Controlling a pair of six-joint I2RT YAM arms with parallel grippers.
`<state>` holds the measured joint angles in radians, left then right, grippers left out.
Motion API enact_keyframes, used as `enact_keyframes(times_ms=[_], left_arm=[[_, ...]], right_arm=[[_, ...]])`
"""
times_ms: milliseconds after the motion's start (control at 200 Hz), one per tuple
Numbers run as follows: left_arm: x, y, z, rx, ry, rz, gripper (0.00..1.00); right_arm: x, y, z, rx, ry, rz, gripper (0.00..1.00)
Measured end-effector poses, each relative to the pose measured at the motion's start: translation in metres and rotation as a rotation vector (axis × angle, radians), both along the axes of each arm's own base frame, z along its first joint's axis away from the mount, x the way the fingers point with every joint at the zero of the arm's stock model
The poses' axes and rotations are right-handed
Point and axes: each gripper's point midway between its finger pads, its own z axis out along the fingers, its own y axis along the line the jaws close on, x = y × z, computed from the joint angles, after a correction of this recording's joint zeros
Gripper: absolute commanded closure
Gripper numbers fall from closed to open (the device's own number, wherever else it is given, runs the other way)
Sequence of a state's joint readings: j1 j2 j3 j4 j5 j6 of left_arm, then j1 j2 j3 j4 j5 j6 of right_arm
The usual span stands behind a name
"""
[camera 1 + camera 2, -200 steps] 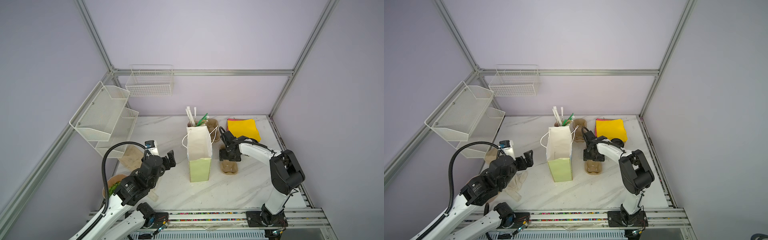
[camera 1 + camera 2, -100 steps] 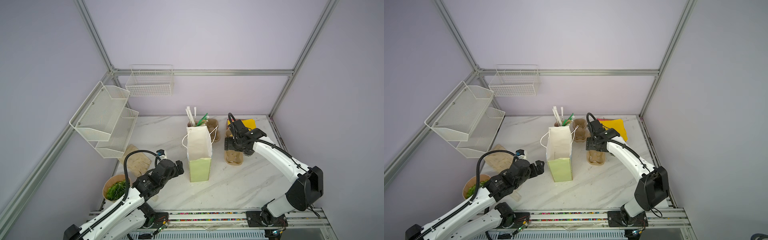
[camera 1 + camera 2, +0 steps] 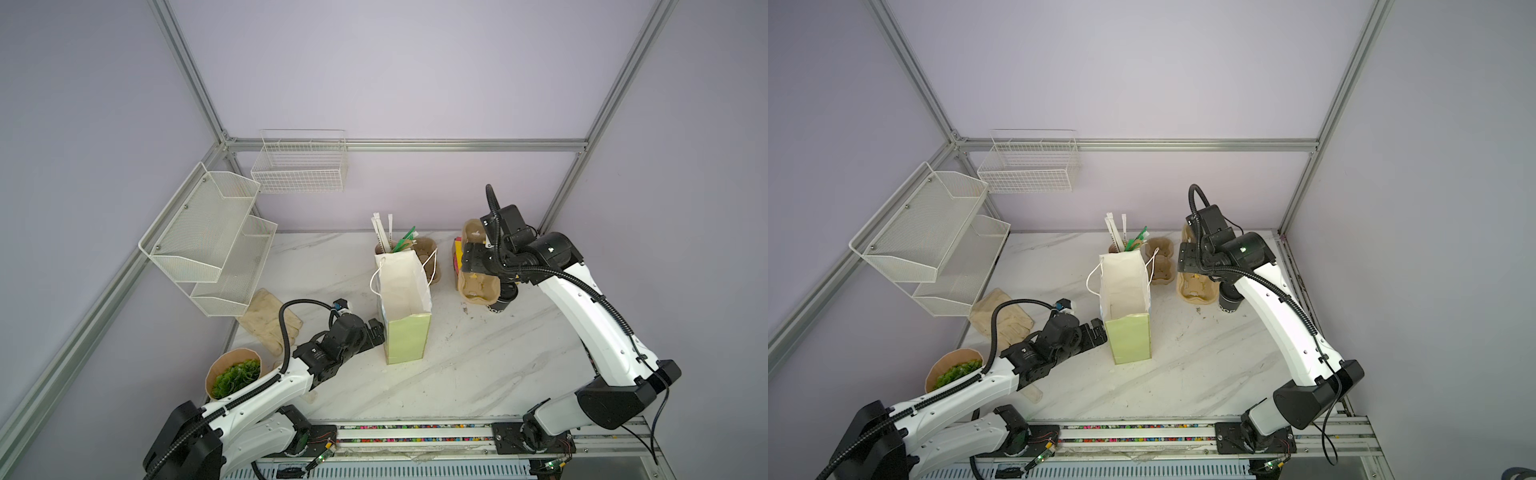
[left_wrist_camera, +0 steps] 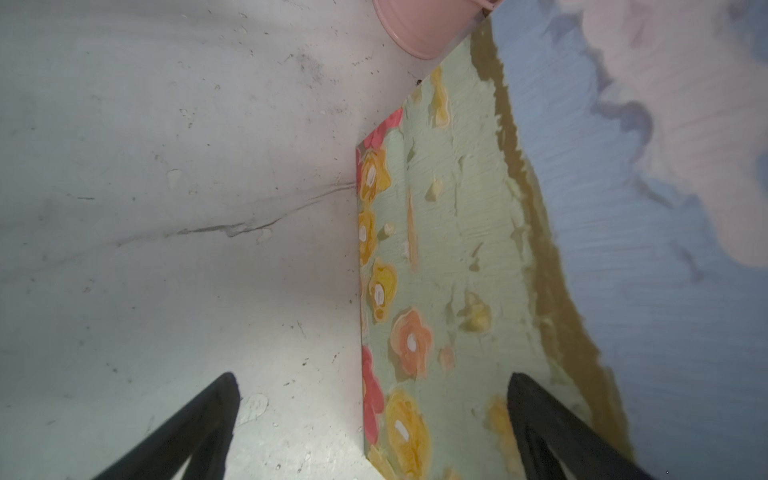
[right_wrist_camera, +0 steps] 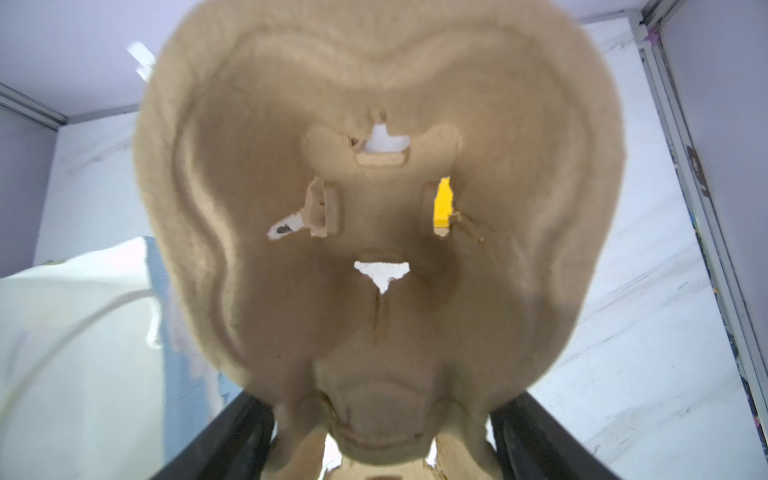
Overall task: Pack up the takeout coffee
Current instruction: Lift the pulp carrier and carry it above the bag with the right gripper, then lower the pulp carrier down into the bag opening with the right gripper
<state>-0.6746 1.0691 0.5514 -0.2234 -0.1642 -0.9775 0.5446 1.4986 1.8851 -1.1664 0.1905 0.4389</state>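
The right gripper (image 3: 478, 266) is clamped on the middle of a pulp cup carrier (image 3: 478, 286), with its jaws spread wide across the moulded ridge. The carrier looks raised off the counter (image 3: 457, 374) and tilted. In the right wrist view the far well is empty, and the slits in its floor are torn.

The black paper cup (image 3: 1228, 302) is directly under this arm's wrist, just beside the carrier's near well and apparently upright. Its top is partly hidden. I cannot tell whether it stands on the counter or sits in the carrier, nor whether the lid is on.

The left gripper (image 4: 370, 378) is fully open and low against the paper bag (image 3: 405, 336). One finger is over the bag's flowered side and the other over bare counter, and it grips nothing.

The nearest risk is to the cup. If it is loose on the counter, any swing or drop of the right wrist could clip it and knock it over. If it is in the carrier, the tilt could let it slide out, and the torn pulp may give less support.

The bag's mouth looks narrow next to the carrier. A lobe could catch the rim or a cord handle and push the bag over. With the left jaws unclosed, nothing stops the bag from sliding or toppling towards the pink cup (image 4: 424, 29) of straws behind it.
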Motion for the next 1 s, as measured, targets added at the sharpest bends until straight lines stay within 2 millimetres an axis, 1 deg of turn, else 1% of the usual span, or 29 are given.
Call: enact_keyframes(times_ms=[60, 185, 290, 360, 425, 470, 525, 595, 660, 690, 715, 725, 750, 760, 770, 850, 930, 1000], left_arm=[[0.002, -0.004, -0.007, 0.002, 0.016, -0.01, 0.0], [0.004, -0.012, -0.022, 0.006, 0.05, -0.028, 0.0], [0.006, -0.017, -0.033, 0.009, 0.073, -0.041, 0.0], [0.008, -0.02, -0.038, 0.011, 0.081, -0.045, 0.0], [0.009, -0.021, -0.039, 0.017, 0.081, -0.053, 0.0], [0.011, -0.022, -0.037, 0.022, 0.073, -0.058, 0.0], [0.014, -0.023, -0.029, 0.023, 0.052, -0.06, 0.0], [0.017, -0.021, -0.012, 0.024, 0.005, -0.061, 0.0], [0.019, -0.017, 0.012, 0.014, -0.062, -0.055, 0.0], [0.018, -0.014, 0.021, 0.009, -0.089, -0.051, 0.0], [0.018, -0.012, 0.033, -0.002, -0.122, -0.047, 0.0], [0.018, -0.012, 0.035, -0.003, -0.126, -0.047, 0.0], [0.017, -0.009, 0.047, -0.011, -0.16, -0.046, 0.0], [0.017, -0.009, 0.048, -0.01, -0.163, -0.045, 0.0], [0.017, -0.007, 0.054, -0.017, -0.179, -0.043, 0.0], [0.014, -0.001, 0.08, -0.035, -0.247, -0.037, 0.0], [0.012, 0.005, 0.099, -0.043, -0.295, -0.031, 0.0], [0.01, 0.009, 0.11, -0.048, -0.325, -0.032, 0.0]], right_arm=[[-0.004, 0.003, 0.02, 0.016, -0.034, 0.016, 0.19], [-0.01, 0.017, 0.05, 0.042, -0.088, 0.067, 0.19], [-0.014, 0.032, 0.067, 0.059, -0.117, 0.118, 0.19], [-0.017, 0.044, 0.073, 0.069, -0.126, 0.153, 0.2], [-0.022, 0.059, 0.079, 0.079, -0.139, 0.195, 0.2], [-0.026, 0.074, 0.083, 0.086, -0.148, 0.234, 0.2], [-0.032, 0.091, 0.086, 0.089, -0.155, 0.277, 0.2], [-0.039, 0.114, 0.086, 0.086, -0.157, 0.326, 0.2], [-0.044, 0.135, 0.08, 0.077, -0.146, 0.368, 0.2], [-0.045, 0.141, 0.076, 0.071, -0.138, 0.38, 0.2], [-0.045, 0.146, 0.07, 0.061, -0.128, 0.389, 0.2], [-0.045, 0.147, 0.07, 0.06, -0.126, 0.39, 0.2], [-0.044, 0.151, 0.064, 0.047, -0.114, 0.394, 0.2], [-0.043, 0.152, 0.061, 0.043, -0.111, 0.394, 0.2], [-0.043, 0.153, 0.06, 0.039, -0.108, 0.395, 0.2], [-0.037, 0.155, 0.045, 0.002, -0.083, 0.386, 0.19], [-0.034, 0.156, 0.034, -0.025, -0.063, 0.383, 0.2], [-0.033, 0.157, 0.028, -0.04, -0.051, 0.383, 0.2]])
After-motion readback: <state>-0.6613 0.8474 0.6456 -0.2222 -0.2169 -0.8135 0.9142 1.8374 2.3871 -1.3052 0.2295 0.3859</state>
